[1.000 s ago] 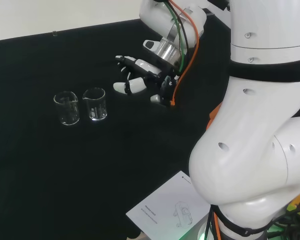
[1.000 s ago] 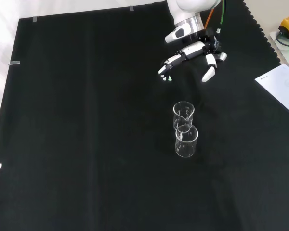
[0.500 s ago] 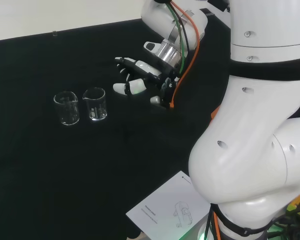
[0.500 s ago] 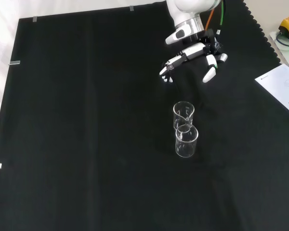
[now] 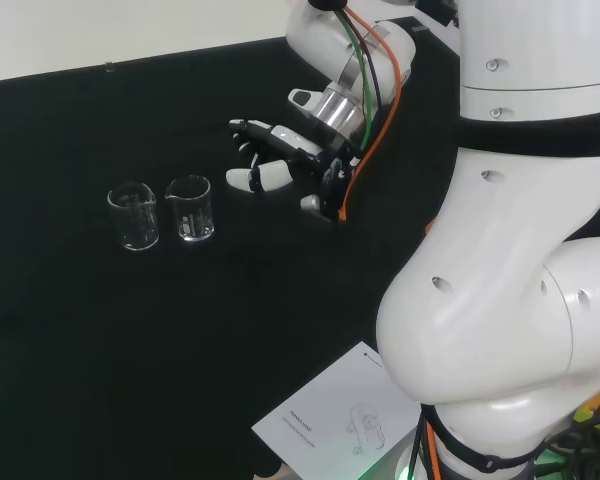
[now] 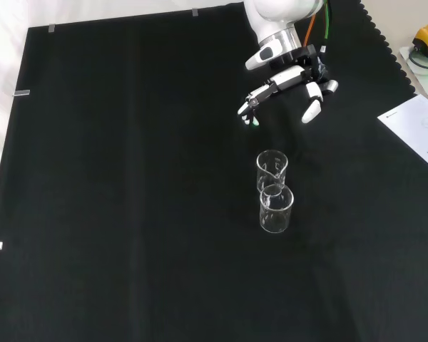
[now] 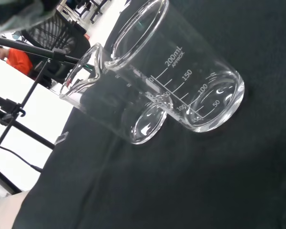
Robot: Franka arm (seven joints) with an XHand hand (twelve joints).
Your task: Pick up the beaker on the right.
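In the front view the nearer beaker (image 6: pixel 276 209) overlaps the farther beaker (image 6: pixel 272 169), hiding its base; the sheet of paper (image 6: pixel 421 130) is cut off at the right edge.

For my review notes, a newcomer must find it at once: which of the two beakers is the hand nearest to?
In the head view, look left of the big white arm links to the hand with spread fingers above the black cloth. Two clear glass beakers stand side by side further left. The target beaker is the right one, nearer the hand; its twin stands beyond it.
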